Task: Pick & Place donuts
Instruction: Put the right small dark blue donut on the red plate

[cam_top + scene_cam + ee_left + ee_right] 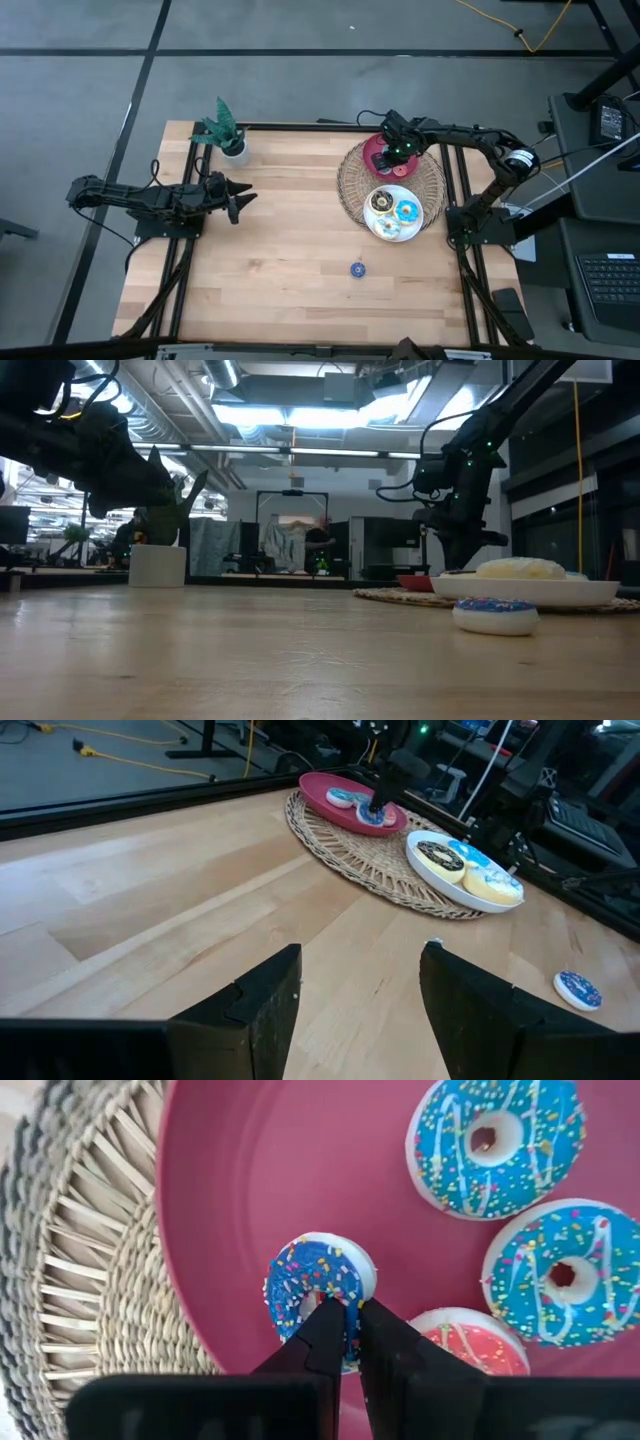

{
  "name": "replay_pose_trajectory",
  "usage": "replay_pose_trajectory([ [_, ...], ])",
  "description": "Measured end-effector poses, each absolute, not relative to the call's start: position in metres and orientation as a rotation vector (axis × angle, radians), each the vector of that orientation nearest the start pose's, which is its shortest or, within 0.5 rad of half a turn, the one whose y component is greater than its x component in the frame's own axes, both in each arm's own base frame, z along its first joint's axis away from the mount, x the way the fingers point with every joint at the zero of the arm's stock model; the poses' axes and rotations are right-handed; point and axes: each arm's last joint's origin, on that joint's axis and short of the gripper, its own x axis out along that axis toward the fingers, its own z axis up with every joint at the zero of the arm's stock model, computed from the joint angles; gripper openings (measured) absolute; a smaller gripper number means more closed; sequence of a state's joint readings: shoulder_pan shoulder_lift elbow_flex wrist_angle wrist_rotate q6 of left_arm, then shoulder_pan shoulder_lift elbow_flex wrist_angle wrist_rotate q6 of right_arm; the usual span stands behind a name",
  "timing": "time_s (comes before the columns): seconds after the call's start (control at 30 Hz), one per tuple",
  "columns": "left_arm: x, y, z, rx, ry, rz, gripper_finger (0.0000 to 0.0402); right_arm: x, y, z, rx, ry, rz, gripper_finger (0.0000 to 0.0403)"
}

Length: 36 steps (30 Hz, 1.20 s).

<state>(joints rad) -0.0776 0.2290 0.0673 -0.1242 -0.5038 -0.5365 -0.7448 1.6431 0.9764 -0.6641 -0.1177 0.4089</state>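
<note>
My right claw (pixel 345 1325) is clenched on a small blue donut (pixel 318 1288), pinching its rim. It stands tilted on edge in the red plate (pixel 280 1170), sprinkled face toward my wrist camera, white base behind. Two blue donuts (pixel 495 1142) and a pink one (pixel 470 1342) lie flat nearby. My left claw (pixel 240 200) hangs open, well apart.

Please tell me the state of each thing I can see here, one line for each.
Right end effector: shut on a small blue donut, over the red plate.
Left end effector: open, empty, above the table.
Red plate: holds two more blue donuts and a pink one.
White plate: holds larger donuts.
Loose blue donut: lying alone on the table.
Plant: upright.
</note>
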Motion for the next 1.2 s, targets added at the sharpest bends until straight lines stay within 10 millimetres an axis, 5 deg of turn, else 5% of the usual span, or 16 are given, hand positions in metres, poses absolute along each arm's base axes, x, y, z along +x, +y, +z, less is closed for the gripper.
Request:
replay_pose_trajectory([
  [0.2,0.1044,0.0059,0.157,-0.443,0.155,0.485,0.0196,0.2169,-0.1951,0.167,0.91,1.132,-0.785,0.0046],
  [0.97,0.1044,0.0058,0.157,-0.443,0.155,0.484,0.0196,0.2191,-0.1927,0.1677,0.815,1.161,-0.698,0.0235],
  [1.2,0.1045,0.0058,0.157,-0.443,0.155,0.484,0.0196,0.2191,-0.1916,0.1711,0.834,1.184,-0.701,0.0258],
])
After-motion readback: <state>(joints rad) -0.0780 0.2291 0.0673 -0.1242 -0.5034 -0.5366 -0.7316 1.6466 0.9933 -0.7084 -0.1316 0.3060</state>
